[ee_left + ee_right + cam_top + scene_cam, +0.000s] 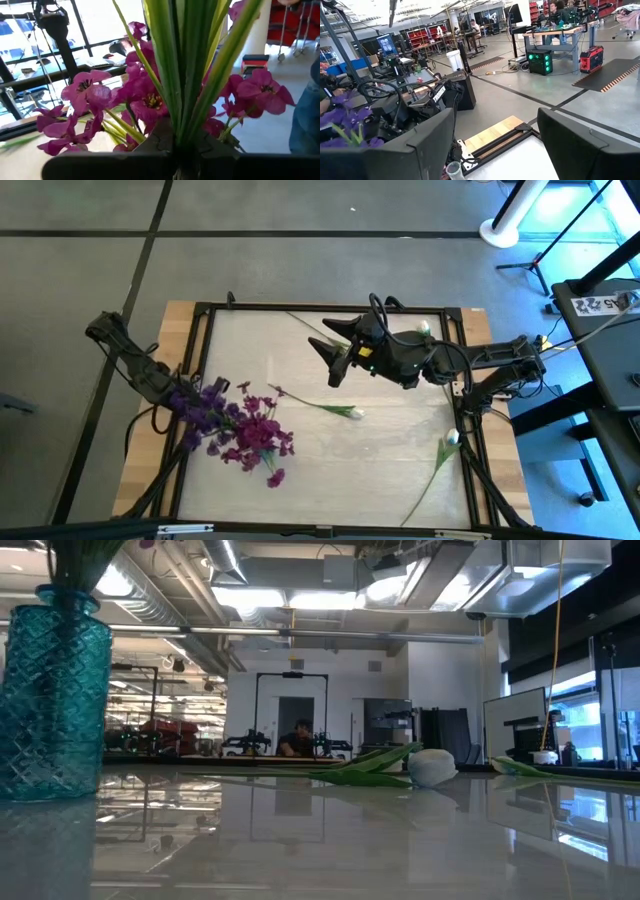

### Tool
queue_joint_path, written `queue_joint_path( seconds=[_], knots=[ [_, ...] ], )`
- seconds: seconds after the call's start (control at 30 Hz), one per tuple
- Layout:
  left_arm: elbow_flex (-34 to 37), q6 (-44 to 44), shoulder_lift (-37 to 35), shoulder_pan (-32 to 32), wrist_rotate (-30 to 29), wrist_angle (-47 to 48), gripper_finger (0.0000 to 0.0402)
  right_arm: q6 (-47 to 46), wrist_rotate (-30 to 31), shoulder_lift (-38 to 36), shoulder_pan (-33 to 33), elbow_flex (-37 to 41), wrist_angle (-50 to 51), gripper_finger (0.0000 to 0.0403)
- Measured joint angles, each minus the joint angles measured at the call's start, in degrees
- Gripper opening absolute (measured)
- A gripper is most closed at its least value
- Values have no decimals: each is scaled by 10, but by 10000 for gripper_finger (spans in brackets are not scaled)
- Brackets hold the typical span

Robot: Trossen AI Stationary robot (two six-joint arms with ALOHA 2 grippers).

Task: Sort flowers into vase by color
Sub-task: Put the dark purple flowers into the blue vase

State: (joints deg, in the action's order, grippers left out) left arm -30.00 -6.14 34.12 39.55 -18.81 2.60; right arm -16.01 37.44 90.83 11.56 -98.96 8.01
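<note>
Left pincer [172, 393] clamped on purple flower stems [190, 75]. Right pincer [333, 352] wide open, empty, above worktop [400, 450]; white tulip [354, 412] lies nearby.

Dark arm casing [438, 95]: white lettering, looks like "TROSSEN", only partly legible.
Card on side table [598, 304]: markings unreadable.

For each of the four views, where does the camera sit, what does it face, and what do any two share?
High: overhead, straight down; both arms, left gripper, right gripper.
Low: table height, toward the room; teal vase, white bud; no arm.
Left wrist: purple flowers, green stems.
Right wrist: open fingers, lab floor.
Shared: purple flowers, high and left wrist.
</note>
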Motion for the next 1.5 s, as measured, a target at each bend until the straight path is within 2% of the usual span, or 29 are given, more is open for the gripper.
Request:
queue_joint_path(
  seconds=[0.4,0.6,0.83,0.97,1.1,1.2,1.4,1.5],
  knots=[
    [2,-50,28,0,1,-52,0,4,-11,0,-20,0,-1,287],
    [1,-62,35,0,3,-68,0,3,-40,0,-38,0,-5,287],
    [-50,-69,75,0,-2,-30,0,3,-44,0,-45,0,-5,287],
    [-56,-63,82,0,-2,-21,0,27,-74,0,-43,0,7,287],
    [-56,-46,82,0,-5,-22,0,51,-91,1,-28,0,71,287],
    [-56,-22,82,0,-9,-19,0,64,-106,1,-9,0,168,287],
    [-56,5,82,0,-15,-18,0,-10,-139,31,37,2,373,287],
    [-57,10,89,0,-24,-14,0,-20,-158,64,59,15,391,287]
  ],
)
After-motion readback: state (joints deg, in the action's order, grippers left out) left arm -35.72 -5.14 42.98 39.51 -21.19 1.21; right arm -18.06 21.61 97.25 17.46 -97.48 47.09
